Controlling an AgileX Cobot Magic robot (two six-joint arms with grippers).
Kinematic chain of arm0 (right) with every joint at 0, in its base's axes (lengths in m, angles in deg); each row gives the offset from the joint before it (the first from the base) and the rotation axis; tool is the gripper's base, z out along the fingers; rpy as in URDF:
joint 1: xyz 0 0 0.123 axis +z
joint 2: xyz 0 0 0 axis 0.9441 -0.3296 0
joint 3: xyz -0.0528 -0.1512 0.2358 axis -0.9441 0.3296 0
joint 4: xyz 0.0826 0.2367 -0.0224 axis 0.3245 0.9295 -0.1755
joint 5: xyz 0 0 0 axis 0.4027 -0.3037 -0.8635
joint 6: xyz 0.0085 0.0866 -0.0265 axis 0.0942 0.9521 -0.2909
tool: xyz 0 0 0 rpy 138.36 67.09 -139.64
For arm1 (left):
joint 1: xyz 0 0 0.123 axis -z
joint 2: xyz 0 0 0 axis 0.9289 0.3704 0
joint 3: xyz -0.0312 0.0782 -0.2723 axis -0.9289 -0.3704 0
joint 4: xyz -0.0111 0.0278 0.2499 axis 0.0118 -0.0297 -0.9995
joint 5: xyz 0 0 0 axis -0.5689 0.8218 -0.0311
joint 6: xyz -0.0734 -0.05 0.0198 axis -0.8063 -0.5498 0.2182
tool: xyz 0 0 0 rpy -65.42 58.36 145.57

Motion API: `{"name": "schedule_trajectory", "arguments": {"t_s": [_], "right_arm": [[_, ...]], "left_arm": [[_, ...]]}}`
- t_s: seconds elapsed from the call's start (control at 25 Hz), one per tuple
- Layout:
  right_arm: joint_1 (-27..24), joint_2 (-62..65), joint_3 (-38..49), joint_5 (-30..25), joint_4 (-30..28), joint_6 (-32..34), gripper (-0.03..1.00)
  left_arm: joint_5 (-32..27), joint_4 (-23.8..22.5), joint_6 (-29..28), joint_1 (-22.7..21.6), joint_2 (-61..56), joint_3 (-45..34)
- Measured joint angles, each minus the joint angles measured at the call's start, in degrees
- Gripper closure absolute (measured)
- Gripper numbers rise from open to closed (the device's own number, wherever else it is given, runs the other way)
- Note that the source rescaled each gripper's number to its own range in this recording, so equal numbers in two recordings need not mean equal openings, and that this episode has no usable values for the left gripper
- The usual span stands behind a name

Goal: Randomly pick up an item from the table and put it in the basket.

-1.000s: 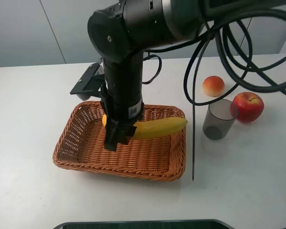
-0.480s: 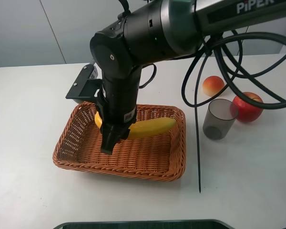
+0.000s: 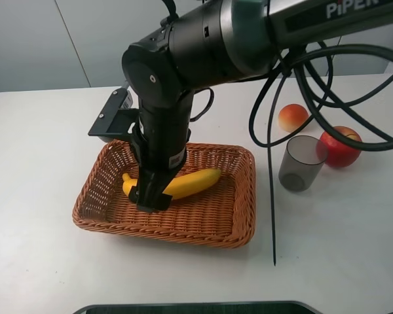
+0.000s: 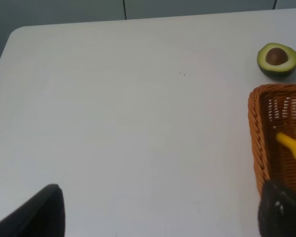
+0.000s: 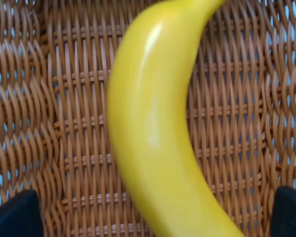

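Hanging low inside the basket (image 3: 183,232) in the high view, the right pincer (image 3: 152,198) straddles the banana (image 3: 195,182), which lies on the wicker floor. From the left wrist, the left pincer (image 4: 160,215) gapes wide and empty above the surface (image 4: 113,123). From the right wrist, the right pincer's tips stand wide apart, clear of the banana between them.

One banana (image 3: 193,182) lies in one wicker basket (image 3: 183,234). Right of the basket stand one grey cup (image 3: 301,163), one red apple (image 3: 340,145) and one peach (image 3: 293,118). One halved avocado (image 4: 277,59) sits near a basket corner.
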Motion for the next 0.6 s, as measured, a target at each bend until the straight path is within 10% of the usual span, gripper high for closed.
{"name": "schedule_trajectory", "arguments": {"t_s": [0.6], "right_arm": [[-16.7,17.9,0.2,-10.4,0.2,24.7,-0.03]], "left_arm": [[0.0,0.0,0.0,0.0,0.0,0.0]]}}
